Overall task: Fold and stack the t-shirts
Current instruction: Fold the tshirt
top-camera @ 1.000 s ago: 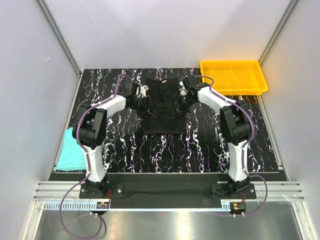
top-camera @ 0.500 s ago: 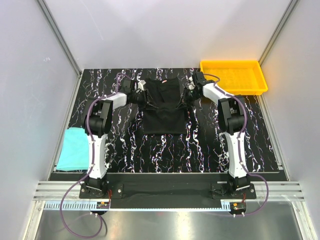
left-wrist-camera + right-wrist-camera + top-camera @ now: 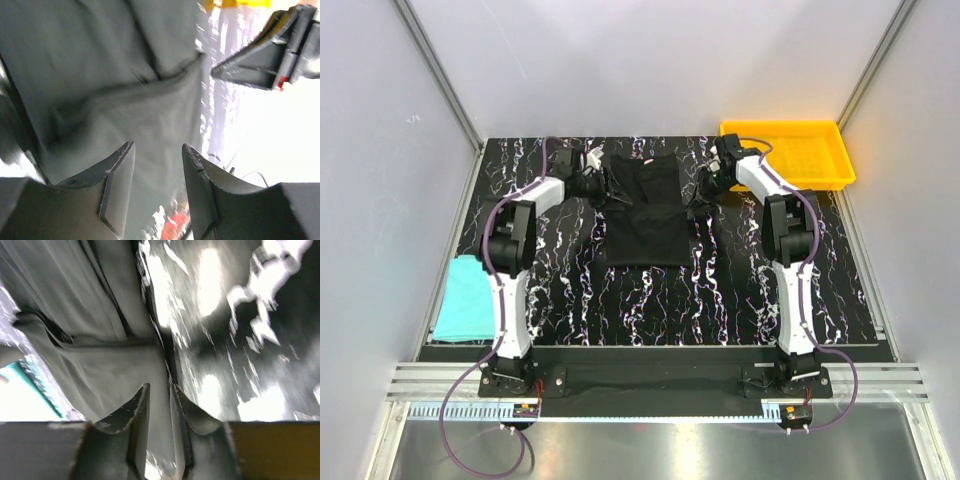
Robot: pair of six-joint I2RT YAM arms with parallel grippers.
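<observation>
Plain black cloth t-shirt [image 3: 642,210] lies sleeves-in toward 12 o'clock on the black marbled tabletop [image 3: 720,290]; left end effector [image 3: 157,147] released at its 9 o'clock edge; right end effector [image 3: 159,386] barely parted at 3 o'clock, grip unclear; next probably calls for pinching both collar corners and halving it.

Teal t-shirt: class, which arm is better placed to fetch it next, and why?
Likely the left arm: the teal t-shirt lies near its base, while the right claw is beyond the black t-shirt, by the yellow tray.
</observation>
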